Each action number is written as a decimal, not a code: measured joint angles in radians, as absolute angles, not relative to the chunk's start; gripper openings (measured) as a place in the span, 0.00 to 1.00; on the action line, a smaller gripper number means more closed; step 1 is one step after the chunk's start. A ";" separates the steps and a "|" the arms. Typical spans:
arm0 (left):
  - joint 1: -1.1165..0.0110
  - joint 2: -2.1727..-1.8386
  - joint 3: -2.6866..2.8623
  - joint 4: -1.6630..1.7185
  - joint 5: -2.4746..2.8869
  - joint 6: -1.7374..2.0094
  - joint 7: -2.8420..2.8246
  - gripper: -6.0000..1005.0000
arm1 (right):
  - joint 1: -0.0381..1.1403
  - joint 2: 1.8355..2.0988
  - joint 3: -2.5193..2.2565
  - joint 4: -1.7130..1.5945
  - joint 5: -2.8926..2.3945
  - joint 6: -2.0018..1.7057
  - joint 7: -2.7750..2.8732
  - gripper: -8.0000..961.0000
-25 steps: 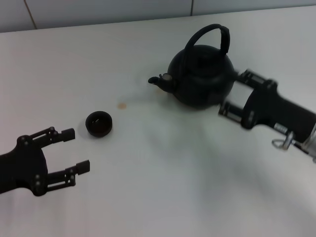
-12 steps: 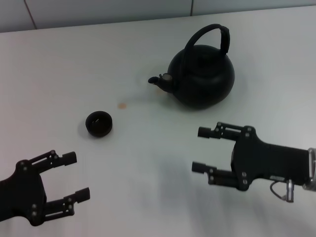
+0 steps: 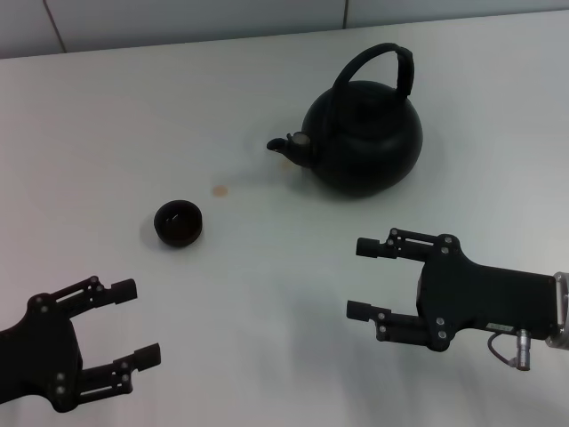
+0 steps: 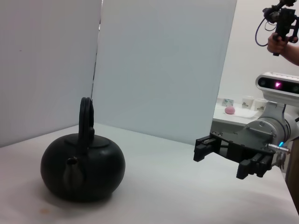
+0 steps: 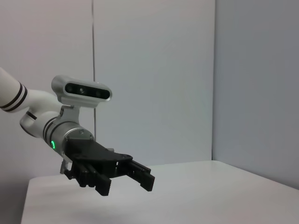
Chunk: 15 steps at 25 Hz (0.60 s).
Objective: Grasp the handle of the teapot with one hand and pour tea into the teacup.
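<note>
**Both hands open and empty, well away from the teapot**

Teapot (image 3: 363, 133) upright on the white bench (image 3: 267, 294), with the spout turned toward the robot's left side and the arched handle (image 3: 373, 69) standing up over the lid. Nothing touching the handle.

Teacup (image 3: 179, 222) on the bench too, well apart from the teapot, on the spout side and nearer to the robot. Small brownish spot (image 3: 219, 189) on the bench between teapot and teacup.

Right hand (image 3: 358, 278) above the bench, nearer to the robot than the teapot and apart from it, fingers spread wide, holding nothing. Seen also from the left wrist view (image 4: 223, 155), clearly to the side of the teapot (image 4: 83, 170).

Left hand (image 3: 135, 324) low, beyond the teacup from the teapot, far from it, fingers also spread wide and empty.
</note>
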State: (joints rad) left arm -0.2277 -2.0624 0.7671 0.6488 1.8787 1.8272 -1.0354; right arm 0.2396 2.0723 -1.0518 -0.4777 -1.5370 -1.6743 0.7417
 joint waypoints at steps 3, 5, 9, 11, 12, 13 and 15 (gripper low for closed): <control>-0.229 -2.062 0.767 0.649 1.879 1.828 -1.035 0.80 | 0.239 2.072 -1.052 -0.477 -1.537 -1.674 0.742 0.72; -0.229 -2.062 0.767 0.649 1.879 1.828 -1.035 0.80 | 0.239 2.072 -1.052 -0.477 -1.538 -1.674 0.742 0.72; -0.226 -2.062 0.767 0.649 1.879 1.828 -1.035 0.80 | 0.239 2.074 -1.052 -0.477 -1.538 -1.674 0.743 0.72; -0.225 -2.061 0.767 0.649 1.879 1.828 -1.035 0.80 | 0.239 2.074 -1.052 -0.477 -1.539 -1.673 0.743 0.72; -0.225 -2.062 0.767 0.649 1.879 1.828 -1.035 0.80 | 0.240 2.074 -1.052 -0.477 -1.539 -1.673 0.743 0.72; -0.225 -2.062 0.767 0.649 1.879 1.828 -1.035 0.80 | 0.240 2.074 -1.052 -0.477 -1.539 -1.673 0.743 0.72; -0.225 -2.062 0.767 0.649 1.879 1.828 -1.035 0.80 | 0.240 2.074 -1.052 -0.477 -1.539 -1.673 0.743 0.72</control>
